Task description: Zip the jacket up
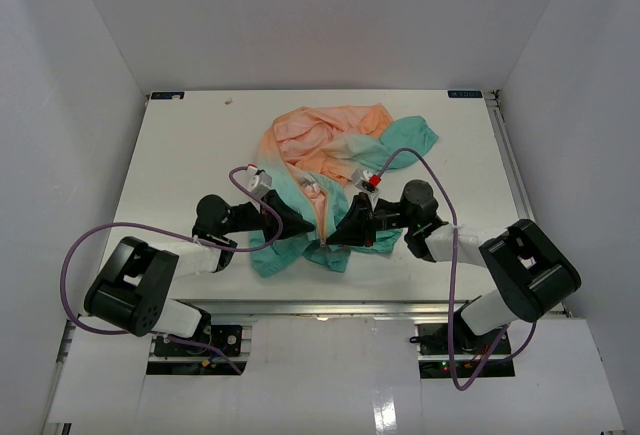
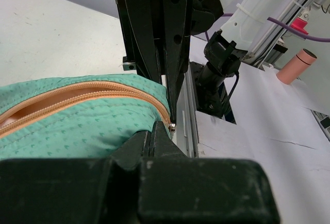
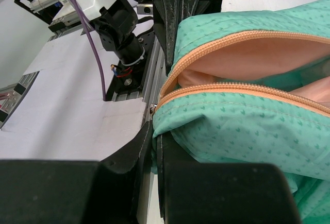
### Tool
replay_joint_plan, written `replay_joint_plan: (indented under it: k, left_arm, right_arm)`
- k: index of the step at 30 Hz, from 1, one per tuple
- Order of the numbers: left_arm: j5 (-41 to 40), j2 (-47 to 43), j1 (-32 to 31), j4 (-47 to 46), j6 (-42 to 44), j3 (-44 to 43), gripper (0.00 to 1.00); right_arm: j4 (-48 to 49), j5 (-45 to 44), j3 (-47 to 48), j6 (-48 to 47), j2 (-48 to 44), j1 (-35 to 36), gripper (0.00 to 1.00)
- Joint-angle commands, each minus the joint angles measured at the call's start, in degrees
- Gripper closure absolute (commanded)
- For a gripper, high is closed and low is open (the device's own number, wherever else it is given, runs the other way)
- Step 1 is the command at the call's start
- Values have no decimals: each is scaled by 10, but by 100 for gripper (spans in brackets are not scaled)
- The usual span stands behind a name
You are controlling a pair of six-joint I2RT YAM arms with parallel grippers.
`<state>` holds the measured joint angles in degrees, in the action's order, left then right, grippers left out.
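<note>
One jacket [image 1: 320, 135]; two grippers [image 1: 306, 236] [image 1: 336, 240]; one table [image 1: 180, 155]

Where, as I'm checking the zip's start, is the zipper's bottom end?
The zipper's bottom end lies at the jacket's near teal hem in the top view, between the left tool and right tool.

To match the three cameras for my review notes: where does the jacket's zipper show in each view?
Top view: the zipper runs down the middle of the jacket, toward the near edge.
Left wrist: the zipper crosses the left half, ending at centre.
Right wrist: its two open rows fill the right half, meeting centre-left.
Shared landmark: the zipper's bottom end in teal fabric.
</note>
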<state>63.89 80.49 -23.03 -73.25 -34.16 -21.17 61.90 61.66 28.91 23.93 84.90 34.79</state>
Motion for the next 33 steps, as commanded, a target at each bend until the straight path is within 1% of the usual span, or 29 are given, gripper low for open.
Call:
replay_joint_plan:
  k: [1,5,17,24,30,33]
  left_arm:
    - [-4,-15,-5,3,21,-2,100]
    - [-10,-20,-6,15,32,-2,100]
    - [-15,-29,-10,8,49,11,100]
    - [-55,-56,-11,76,94,12,100]
    - [-109,-79,-13,146,130,5,100]
    - [-116,-85,-16,157,137,5,100]
  right_arm:
    - [29,-8,13,3,-7,2,92]
    - [24,-12,16,2,-6,2,92]
    - [9,-37,26,8,-6,2,92]
    - [-1,-50,25,6,-8,1,92]
    - [-9,-56,22,2,-10,1,92]
    - [-15,-65,22,0,-13,1,92]
